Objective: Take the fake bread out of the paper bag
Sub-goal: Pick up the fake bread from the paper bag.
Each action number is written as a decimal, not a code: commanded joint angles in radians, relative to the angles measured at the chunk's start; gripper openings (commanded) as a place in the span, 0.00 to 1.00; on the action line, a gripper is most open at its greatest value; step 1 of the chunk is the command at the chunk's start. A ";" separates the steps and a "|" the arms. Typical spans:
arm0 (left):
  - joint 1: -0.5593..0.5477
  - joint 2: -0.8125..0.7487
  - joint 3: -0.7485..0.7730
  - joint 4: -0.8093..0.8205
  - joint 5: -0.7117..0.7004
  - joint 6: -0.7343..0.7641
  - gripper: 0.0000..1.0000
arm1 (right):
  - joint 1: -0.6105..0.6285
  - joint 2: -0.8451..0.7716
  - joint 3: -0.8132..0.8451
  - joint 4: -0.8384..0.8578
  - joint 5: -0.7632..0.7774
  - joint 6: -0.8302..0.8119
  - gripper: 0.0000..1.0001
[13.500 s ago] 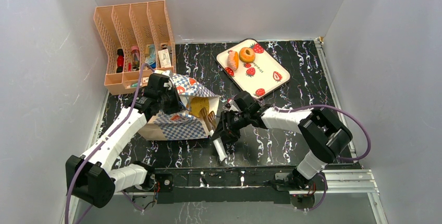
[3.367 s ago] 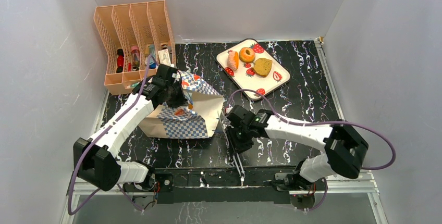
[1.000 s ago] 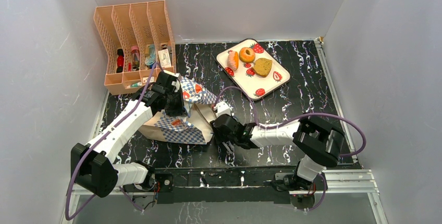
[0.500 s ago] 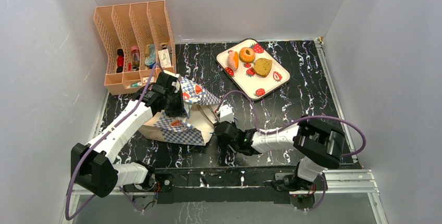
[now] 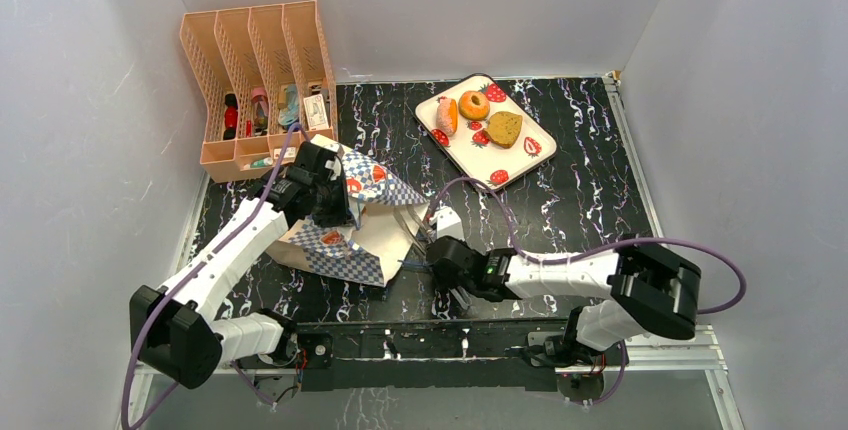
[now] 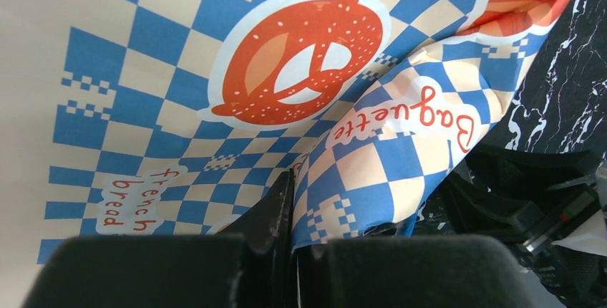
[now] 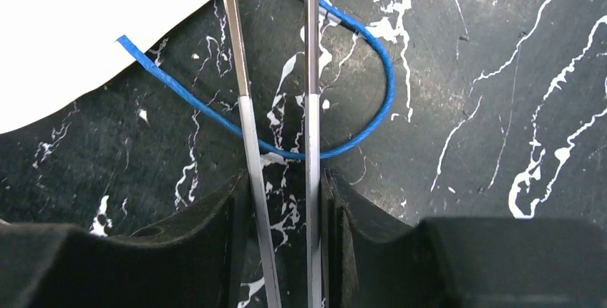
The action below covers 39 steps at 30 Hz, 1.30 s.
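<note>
The paper bag [image 5: 345, 242] lies tipped on the black mat with its mouth toward the right. My left gripper [image 5: 335, 202] is shut on the bag's chequered top edge; in the left wrist view the paper [image 6: 215, 71] is pinched between my fingers [image 6: 275, 215]. My right gripper [image 5: 437, 260] is shut on metal tongs [image 7: 309, 107], whose prongs point at the bag's blue cord handle [image 7: 372, 107] and white edge [image 7: 71, 21]. A ring donut [image 5: 473, 105], a toast slice [image 5: 505, 128] and a pinkish-orange roll lie on the strawberry-print tray [image 5: 517, 162]. The bag's inside is partly hidden.
A peach plastic file rack [image 5: 255, 50] with small items stands at the back left, just behind the bag. The metal rail with both arm bases [image 5: 450, 340] runs along the near edge. Grey walls close in on three sides.
The toast slice has joined the bread on the tray since the earliest frame. In the last second the left gripper tilted the bag further over, and the right gripper with the tongs drew back to the right.
</note>
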 commanded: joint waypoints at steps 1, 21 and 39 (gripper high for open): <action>-0.003 -0.041 -0.020 -0.023 -0.008 -0.010 0.00 | 0.004 -0.076 0.057 -0.079 -0.037 0.034 0.31; -0.003 -0.269 -0.111 0.008 0.043 -0.019 0.00 | 0.004 -0.190 0.267 -0.161 -0.303 0.274 0.27; -0.003 -0.396 -0.114 -0.039 -0.005 -0.150 0.00 | -0.048 -0.401 0.114 -0.135 -0.530 0.610 0.26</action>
